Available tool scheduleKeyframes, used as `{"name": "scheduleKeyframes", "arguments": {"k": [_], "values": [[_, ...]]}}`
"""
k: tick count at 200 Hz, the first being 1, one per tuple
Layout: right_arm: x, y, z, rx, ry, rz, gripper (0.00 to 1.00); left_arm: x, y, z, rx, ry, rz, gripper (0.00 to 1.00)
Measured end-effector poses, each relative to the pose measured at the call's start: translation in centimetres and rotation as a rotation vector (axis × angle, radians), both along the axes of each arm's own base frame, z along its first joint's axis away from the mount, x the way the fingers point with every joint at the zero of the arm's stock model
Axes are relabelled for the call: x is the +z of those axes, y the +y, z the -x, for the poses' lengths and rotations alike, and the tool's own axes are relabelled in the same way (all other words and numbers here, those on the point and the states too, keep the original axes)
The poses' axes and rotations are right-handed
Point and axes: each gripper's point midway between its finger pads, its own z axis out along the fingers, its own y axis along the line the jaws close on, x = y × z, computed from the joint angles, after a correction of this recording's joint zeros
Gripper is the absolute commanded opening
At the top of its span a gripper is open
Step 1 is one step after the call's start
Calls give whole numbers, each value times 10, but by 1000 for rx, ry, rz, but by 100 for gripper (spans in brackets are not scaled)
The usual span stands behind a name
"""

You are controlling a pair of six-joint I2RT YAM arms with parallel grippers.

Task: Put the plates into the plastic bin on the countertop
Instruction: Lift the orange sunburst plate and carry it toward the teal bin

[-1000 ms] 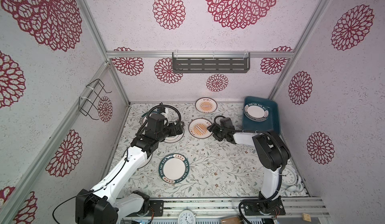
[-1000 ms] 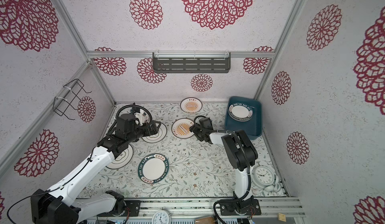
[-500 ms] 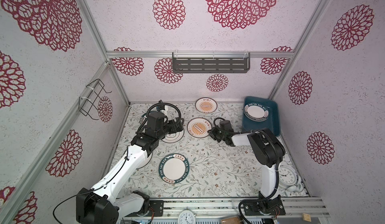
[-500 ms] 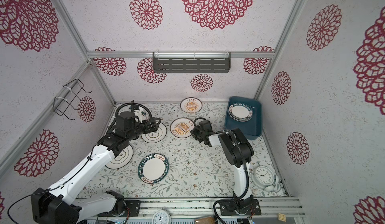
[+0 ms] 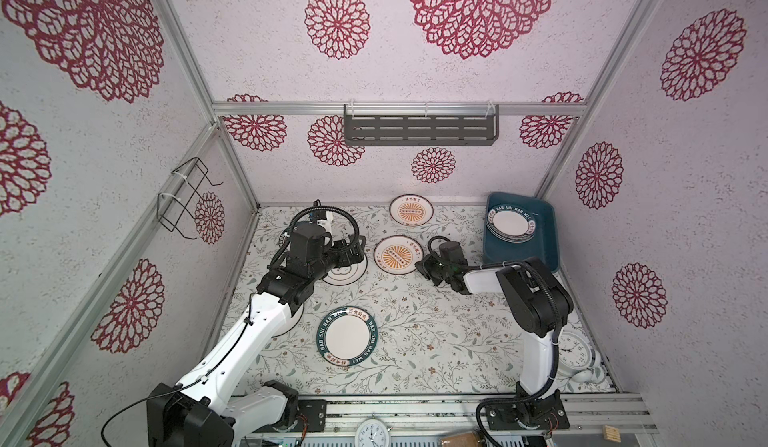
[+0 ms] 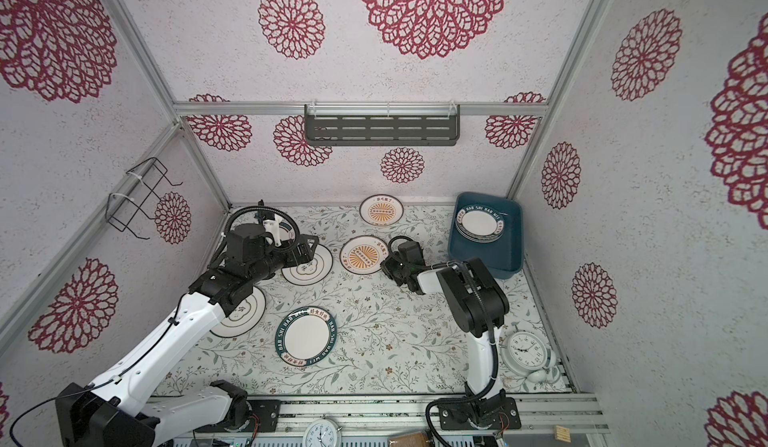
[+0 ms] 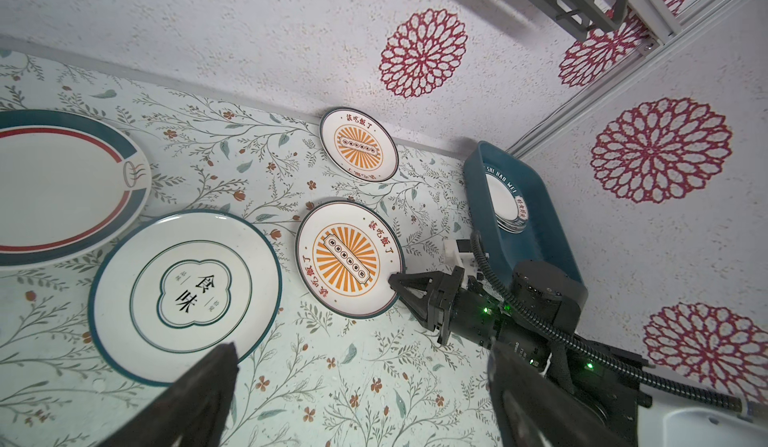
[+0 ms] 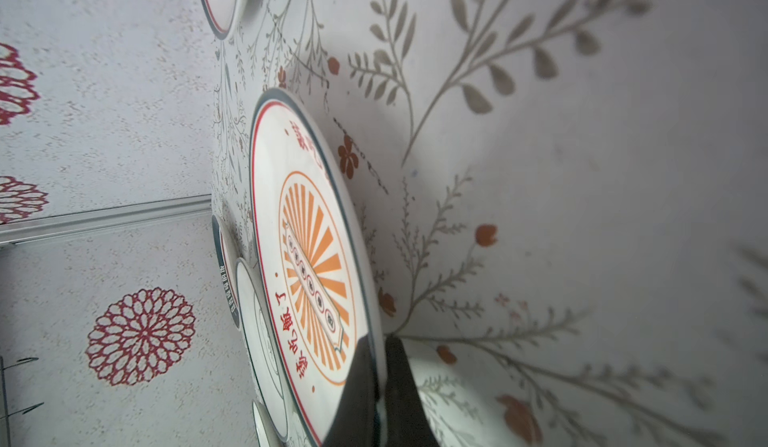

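Note:
A sunburst plate [image 5: 398, 254] [image 6: 363, 254] lies mid-countertop. My right gripper [image 5: 419, 267] [image 8: 380, 353] is shut on its right rim, one finger on top and one beneath; the left wrist view shows that pinch [image 7: 392, 283] too. My left gripper [image 5: 357, 253] [image 7: 361, 366] stands open above a clover-emblem plate [image 5: 345, 269] [image 7: 183, 295], holding nothing. The teal plastic bin [image 5: 544, 233] [image 6: 513, 237] sits at the back right with a stack of green-lettered plates [image 5: 511, 224] inside. Loose on the countertop [image 5: 436, 332] are another sunburst plate [image 5: 411, 211], a green-lettered plate [image 5: 348, 336] and a second clover plate [image 6: 241, 312].
A red-and-teal rimmed plate [image 7: 62, 187] lies at the back left, partly under the left arm. A white clock [image 5: 575, 351] rests at the front right by the right arm's base. A grey slotted shelf [image 5: 419, 129] hangs on the back wall, a wire rack [image 5: 187, 199] on the left wall.
My right gripper's jaws have closed onto the rim of the middle sunburst plate. The left gripper has stayed open and barely moved.

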Motion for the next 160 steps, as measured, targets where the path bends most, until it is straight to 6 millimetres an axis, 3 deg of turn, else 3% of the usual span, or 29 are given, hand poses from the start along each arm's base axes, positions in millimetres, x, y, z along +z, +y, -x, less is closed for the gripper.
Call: {"name": "scheduleKeyframes", "arguments": {"k": [79, 118, 160], "values": [[53, -20, 10, -28, -16, 82, 0, -7, -13, 1, -47, 17, 8, 97], [81, -33, 8, -37, -61, 87, 0, -18, -29, -17, -88, 52, 6, 97], [101, -67, -2, -97, -90, 95, 0, -16, -57, -39, -153, 54, -17, 97]]}}
